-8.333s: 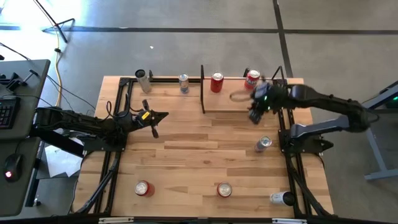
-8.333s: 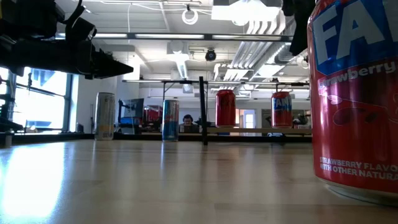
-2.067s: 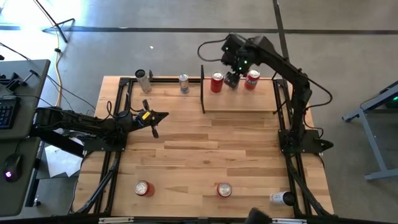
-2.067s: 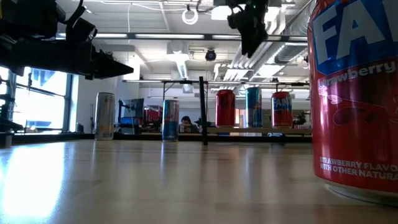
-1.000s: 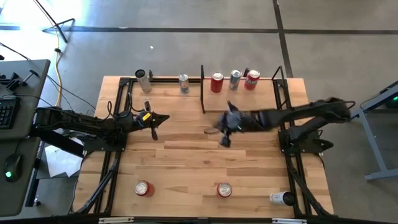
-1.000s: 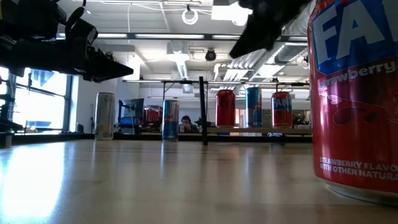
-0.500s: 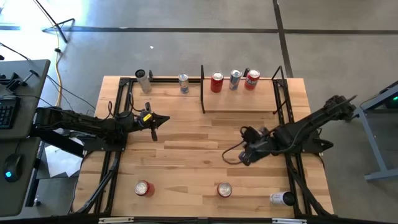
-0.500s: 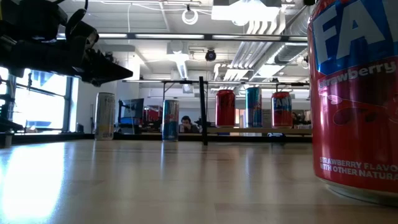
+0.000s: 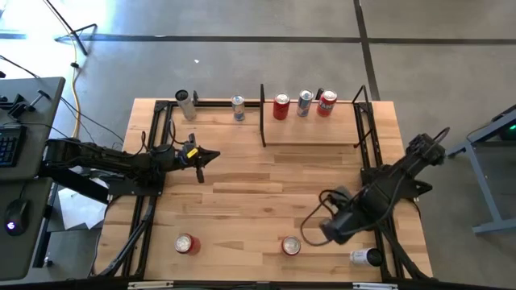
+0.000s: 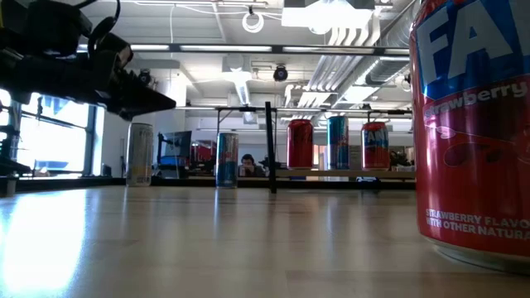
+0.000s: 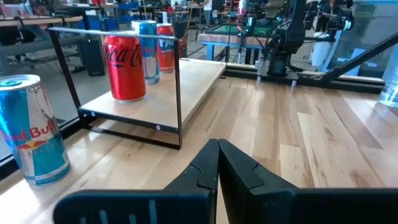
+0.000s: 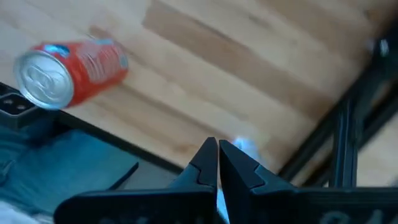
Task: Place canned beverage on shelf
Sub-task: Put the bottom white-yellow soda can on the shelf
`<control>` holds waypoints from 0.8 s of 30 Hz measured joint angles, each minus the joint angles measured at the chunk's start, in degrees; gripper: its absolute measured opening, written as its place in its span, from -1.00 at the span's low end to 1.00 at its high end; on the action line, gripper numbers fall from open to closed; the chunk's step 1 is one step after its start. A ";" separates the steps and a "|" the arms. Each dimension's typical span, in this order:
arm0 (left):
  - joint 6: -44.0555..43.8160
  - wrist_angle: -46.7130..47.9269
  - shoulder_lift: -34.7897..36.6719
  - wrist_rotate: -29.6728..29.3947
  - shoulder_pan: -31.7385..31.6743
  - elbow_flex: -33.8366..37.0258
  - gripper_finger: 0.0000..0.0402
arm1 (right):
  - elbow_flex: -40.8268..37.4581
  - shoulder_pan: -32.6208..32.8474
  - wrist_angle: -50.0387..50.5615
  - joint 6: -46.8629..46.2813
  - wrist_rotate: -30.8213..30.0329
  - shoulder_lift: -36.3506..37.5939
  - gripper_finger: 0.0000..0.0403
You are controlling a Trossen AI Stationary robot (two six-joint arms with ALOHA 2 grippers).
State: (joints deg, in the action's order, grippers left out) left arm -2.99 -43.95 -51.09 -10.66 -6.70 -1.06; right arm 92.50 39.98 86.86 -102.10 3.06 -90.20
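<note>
Right end effector (image 9: 329, 231) is hanging well above the near right part of the bench (image 9: 242, 201), fingers pressed together with nothing between them. Just to its left, near the front edge, stands a red can (image 9: 290, 246), and a bit nearer the corner on its other side there's a can lying on its side (image 9: 364, 257). Another red can (image 9: 185, 243) stands well off to the left along the same front edge.

The bench top is pale wood planks with a bit of glare from the ceiling lights, framed by black bars down both sides.

The left end effector (image 9: 201, 155) sits over the left-middle of the bench, fingers also closed on nothing, pointing across toward the shelf (image 9: 310, 130). From it, the shelf is ahead toward the far edge: a light wood panel between thin black bars. Three cans stand in a row at its back: a red cola can (image 9: 280, 106), a slim blue-and-silver can (image 9: 304, 102), and a red strawberry soda can (image 9: 326, 103). So the beverage cans are on the shelf.

Outside the shelf frame along the far edge are a blue energy drink can (image 9: 238, 107) and a tall silver can (image 9: 186, 104).

Beyond that it's an open workshop: grey concrete floor, exposed ducts and strip lights overhead, a big window on the left, a person (image 10: 248, 163) seated way in the back.
</note>
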 joint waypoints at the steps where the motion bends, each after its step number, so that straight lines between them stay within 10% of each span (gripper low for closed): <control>1: -0.01 0.28 0.00 0.05 0.00 0.00 -1.00 | 1.14 0.75 0.76 -1.91 0.75 -0.78 -1.00; 15: -2.94 0.94 0.00 0.22 -0.02 0.00 -1.00 | 7.90 9.42 3.28 -22.06 11.55 -7.05 -0.96; 24: -3.45 2.77 0.00 0.22 -0.02 0.00 -1.00 | 7.90 12.03 2.95 -28.97 17.65 -9.63 -0.38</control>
State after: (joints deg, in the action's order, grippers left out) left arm -6.44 -41.18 -51.09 -10.44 -6.72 -1.06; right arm 100.40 52.01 89.81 -131.07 20.71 -99.83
